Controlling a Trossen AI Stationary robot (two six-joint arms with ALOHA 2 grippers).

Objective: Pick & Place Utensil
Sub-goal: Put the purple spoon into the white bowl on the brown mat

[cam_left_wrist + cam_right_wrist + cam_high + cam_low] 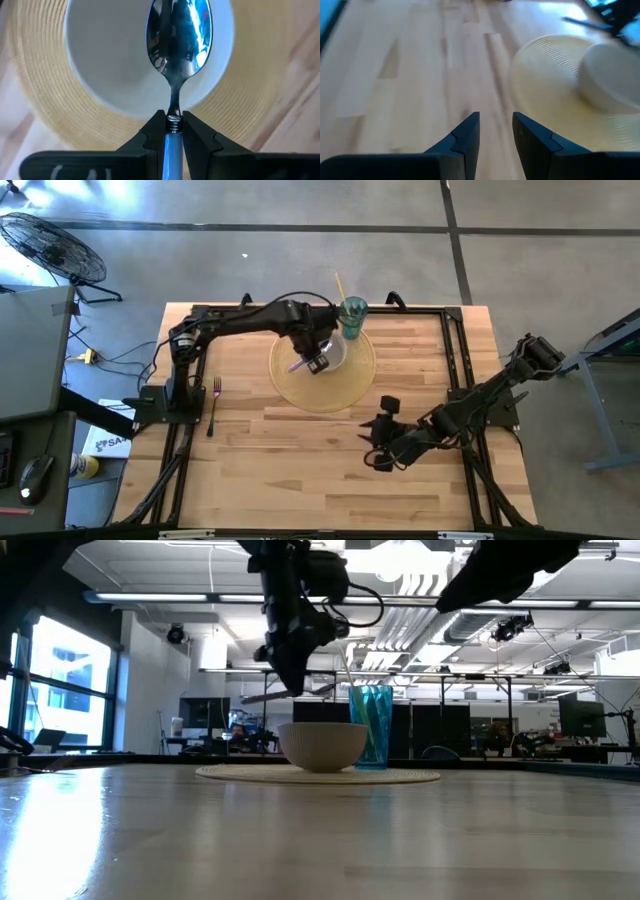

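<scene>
My left gripper (316, 361) hovers over the white bowl (332, 350), shut on a spoon with a shiny metal head (179, 37) and a pale blue-purple handle (297, 365). The bowl sits on a round straw placemat (345, 385) beside a teal glass (352, 317) with a straw. In the low view the gripper (292, 675) is above the bowl (322, 745). A fork (213, 406) lies flat on the table near the left arm's base. My right gripper (496, 127) is open, over bare table right of the mat. My left gripper pinches the spoon between its two fingers at the neck (173, 122), where the metal stem joins the coloured handle. The fingers point down across the spoon. The spoon is lifted clear, its head (179, 37) reaching sideways from the fingertips above the bowl's opening.
A black metal frame (455, 360) edges the table. The right arm (470, 410) stretches in from the right edge. Bare wood lies along the near half of the table. A fan (55, 250) stands on the floor beyond the far left corner.
</scene>
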